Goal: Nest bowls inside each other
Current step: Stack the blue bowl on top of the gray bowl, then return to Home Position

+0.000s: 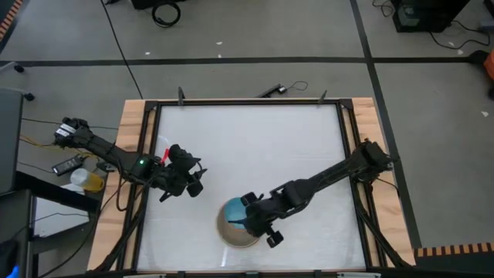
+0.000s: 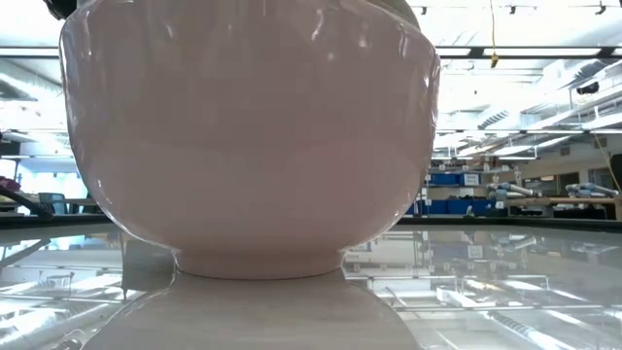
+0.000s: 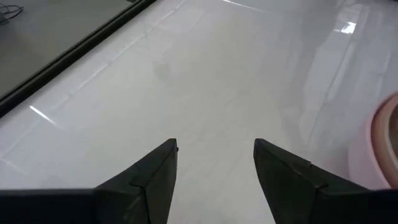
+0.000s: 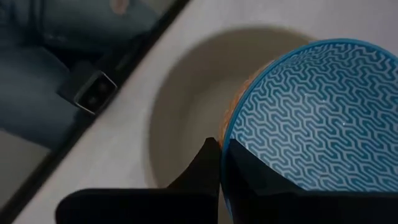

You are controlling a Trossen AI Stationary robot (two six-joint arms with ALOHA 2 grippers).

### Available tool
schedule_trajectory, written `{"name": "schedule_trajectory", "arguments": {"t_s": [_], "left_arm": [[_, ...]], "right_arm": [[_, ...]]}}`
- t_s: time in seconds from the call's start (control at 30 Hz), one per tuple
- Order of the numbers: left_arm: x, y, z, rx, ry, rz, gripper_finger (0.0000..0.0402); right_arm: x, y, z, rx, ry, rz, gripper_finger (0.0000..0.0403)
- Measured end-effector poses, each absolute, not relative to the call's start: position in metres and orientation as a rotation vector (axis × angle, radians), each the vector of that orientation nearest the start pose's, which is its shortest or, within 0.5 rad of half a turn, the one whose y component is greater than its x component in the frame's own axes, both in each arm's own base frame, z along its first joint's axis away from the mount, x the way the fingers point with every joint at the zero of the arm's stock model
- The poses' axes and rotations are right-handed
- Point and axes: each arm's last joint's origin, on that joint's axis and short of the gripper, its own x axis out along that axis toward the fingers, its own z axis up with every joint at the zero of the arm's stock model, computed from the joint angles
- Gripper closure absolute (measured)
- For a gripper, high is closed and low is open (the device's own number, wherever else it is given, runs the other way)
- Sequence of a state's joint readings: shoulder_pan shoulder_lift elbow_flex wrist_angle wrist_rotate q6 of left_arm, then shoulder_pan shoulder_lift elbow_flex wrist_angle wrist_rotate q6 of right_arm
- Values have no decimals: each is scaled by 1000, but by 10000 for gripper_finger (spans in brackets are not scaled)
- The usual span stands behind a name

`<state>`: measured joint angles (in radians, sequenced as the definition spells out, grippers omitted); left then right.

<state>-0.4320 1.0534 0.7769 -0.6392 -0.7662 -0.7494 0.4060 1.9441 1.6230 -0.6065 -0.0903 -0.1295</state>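
Note:
A small bright blue bowl (image 4: 311, 112) with a white zigzag pattern inside is tilted over a larger grey-beige bowl (image 4: 180, 118), and my right gripper (image 4: 222, 155) is shut on it. In the high view both sit near the middle of the table's near edge, the blue bowl (image 1: 235, 210) over the grey-beige bowl (image 1: 231, 234). In the low view a salmon-pink bowl (image 2: 253, 136) fills the frame, standing on its foot ring (image 2: 258, 264). My left gripper (image 1: 193, 180) hovers open to the left of the bowls, its fingers (image 3: 155, 168) over bare table. My right gripper pinches the blue bowl's rim (image 4: 231, 134), one finger outside the wall (image 4: 204, 168) and one inside (image 4: 255, 177). The fingers come slanting down from the table's right. The bowl hangs tilted over the grey-beige bowl; whether its bottom touches it I cannot tell.
A black rail (image 1: 247, 102) and wooden edges frame the white table (image 1: 255, 147), with free room across its far half. A pink bowl wall (image 3: 387, 146) shows at the edge of the left wrist view. Beyond the near rail (image 4: 118, 62) is a person's blue trouser leg (image 4: 37, 68).

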Motion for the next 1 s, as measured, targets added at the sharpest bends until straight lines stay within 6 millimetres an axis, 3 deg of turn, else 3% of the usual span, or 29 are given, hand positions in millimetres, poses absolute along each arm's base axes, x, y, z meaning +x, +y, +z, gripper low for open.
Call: {"name": "schedule_trajectory", "arguments": {"t_s": [0.1,0.23,0.37,0.47,0.63,0.73,0.83,1.0], "left_arm": [[186,-64,253,-187,588,561,187],[186,-63,253,-173,596,562,187],[186,-63,253,-168,597,561,187],[186,-62,254,-153,578,586,187],[182,-64,258,-48,483,673,187],[180,-70,253,-30,433,676,187],[177,-75,226,-29,400,631,187],[175,-70,181,-55,295,511,187]], "right_arm": [[396,172,237,-266,926,515,370],[397,173,233,-259,937,522,308],[393,171,247,-209,915,504,242],[384,161,271,-174,890,375,206],[347,129,320,-222,781,92,192],[315,105,336,-150,676,-3,199],[282,85,331,-49,555,-41,204],[235,64,293,76,341,-146,209]]}}
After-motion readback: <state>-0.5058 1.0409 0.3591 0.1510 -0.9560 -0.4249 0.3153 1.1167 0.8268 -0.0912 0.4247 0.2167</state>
